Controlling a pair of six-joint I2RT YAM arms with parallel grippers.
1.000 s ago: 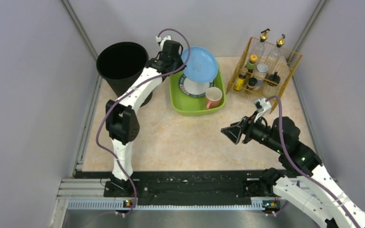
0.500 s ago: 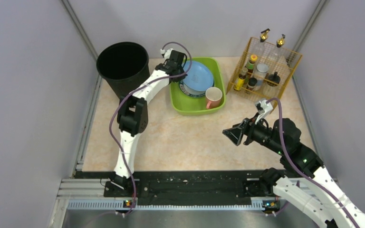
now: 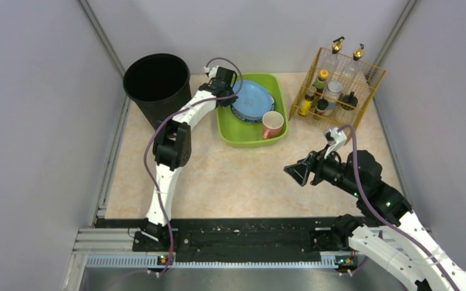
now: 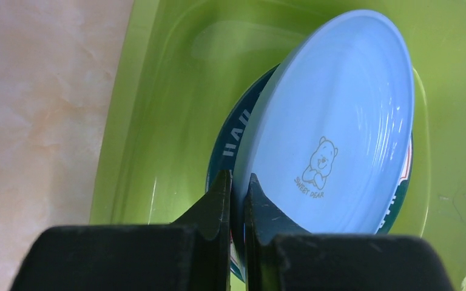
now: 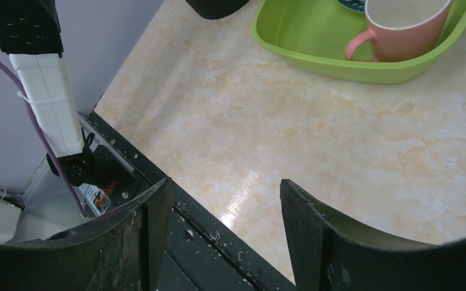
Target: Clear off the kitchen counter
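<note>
The beige speckled kitchen counter [image 3: 243, 182] holds a lime-green tub [image 3: 252, 138]. My left gripper [image 3: 229, 91] is shut on the rim of a light blue plate [image 3: 255, 98]. The left wrist view shows that plate [image 4: 340, 115], with a bear print, tilted over a dark teal plate [image 4: 230, 145] in the tub [image 4: 158, 103]; my gripper's [image 4: 236, 179] jaws pinch its edge. A pink mug [image 3: 272, 123] stands in the tub's front right corner. My right gripper [image 3: 292, 170] hangs open and empty above the counter's right side; its wrist view shows the counter [image 5: 340, 139], tub [image 5: 315, 54] and mug [image 5: 397, 27].
A black bin [image 3: 156, 82] stands at the back left next to the tub. A yellow wire rack [image 3: 343, 85] with several bottles and jars stands at the back right. A black metal rail [image 3: 243, 233] runs along the near edge. Grey walls close in both sides.
My left gripper has lowered the blue plate from a raised tilt above the tub down onto the teal plate inside it. My right arm has barely moved.
</note>
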